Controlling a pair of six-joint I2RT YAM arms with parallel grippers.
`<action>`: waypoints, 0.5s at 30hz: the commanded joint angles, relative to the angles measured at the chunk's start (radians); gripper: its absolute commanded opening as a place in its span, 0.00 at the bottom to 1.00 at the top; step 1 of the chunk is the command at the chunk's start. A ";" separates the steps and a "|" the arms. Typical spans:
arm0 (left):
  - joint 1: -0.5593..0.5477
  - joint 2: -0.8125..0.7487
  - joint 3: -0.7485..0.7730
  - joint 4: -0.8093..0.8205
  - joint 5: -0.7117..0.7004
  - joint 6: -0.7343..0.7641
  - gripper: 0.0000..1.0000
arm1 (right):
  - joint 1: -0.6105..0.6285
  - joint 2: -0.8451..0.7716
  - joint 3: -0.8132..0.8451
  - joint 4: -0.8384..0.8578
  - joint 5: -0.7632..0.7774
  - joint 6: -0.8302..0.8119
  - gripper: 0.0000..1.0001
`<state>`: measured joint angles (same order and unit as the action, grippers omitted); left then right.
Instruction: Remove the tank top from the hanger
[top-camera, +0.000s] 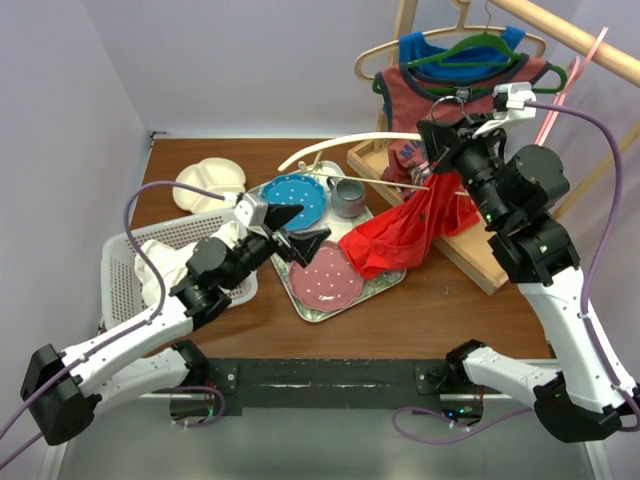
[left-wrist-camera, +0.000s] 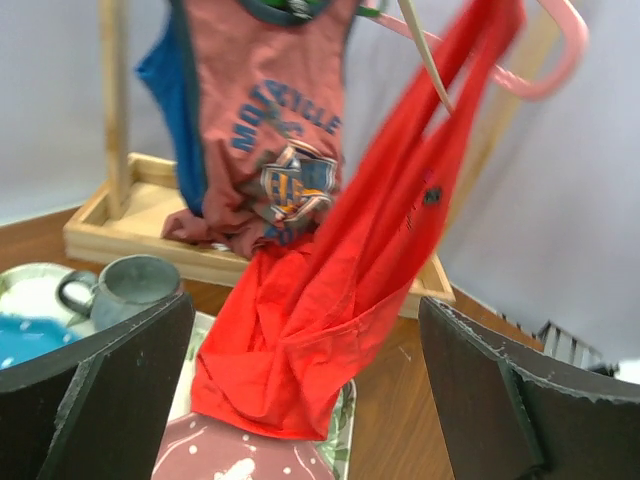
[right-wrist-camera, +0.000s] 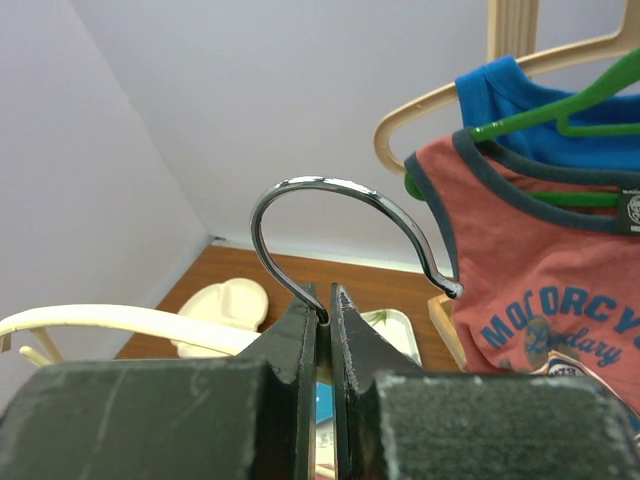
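Only the right wrist view is showing the grip itself: the right pincer (right-wrist-camera: 325, 300) is clamping shut on the chrome hook (right-wrist-camera: 340, 192) of the cream hanger (right-wrist-camera: 120, 325), while the garment below is lying out of that camera's sight. The left wrist view is supplying the missing part, with the red tank top (left-wrist-camera: 330, 280) hanging in front of the camera and one strap looping over a thin cream hanger arm near the top edge. The top view is giving the layout. There the tank top is stretching along a slanted line, its strap end pointing up and right toward the right pincer and its bunched hem pointing down and left, hanging in the air above the metal tray (top-camera: 310, 310) and the pink spotted plate (top-camera: 330, 275). So the garment is dangling beneath the right pincer, touching the hanger but not the fingers. The left pincer (top-camera: 315, 220) is hovering high over the table with its jaws spread wide and nothing between them, aiming at the hem, which is hanging free beyond its fingertips.
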<state>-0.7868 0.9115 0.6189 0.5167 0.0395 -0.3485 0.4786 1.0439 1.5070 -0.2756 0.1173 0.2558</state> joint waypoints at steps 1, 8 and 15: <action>-0.005 0.085 -0.058 0.394 0.171 0.121 1.00 | 0.003 0.004 0.079 0.076 -0.033 0.026 0.00; -0.070 0.309 0.083 0.497 0.204 0.158 1.00 | 0.002 0.004 0.093 0.082 -0.091 0.052 0.00; -0.163 0.547 0.241 0.644 0.085 0.218 1.00 | 0.002 -0.025 0.064 0.121 -0.116 0.082 0.00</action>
<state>-0.9150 1.3743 0.7807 0.9485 0.1989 -0.1829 0.4786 1.0588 1.5520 -0.2749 0.0303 0.3016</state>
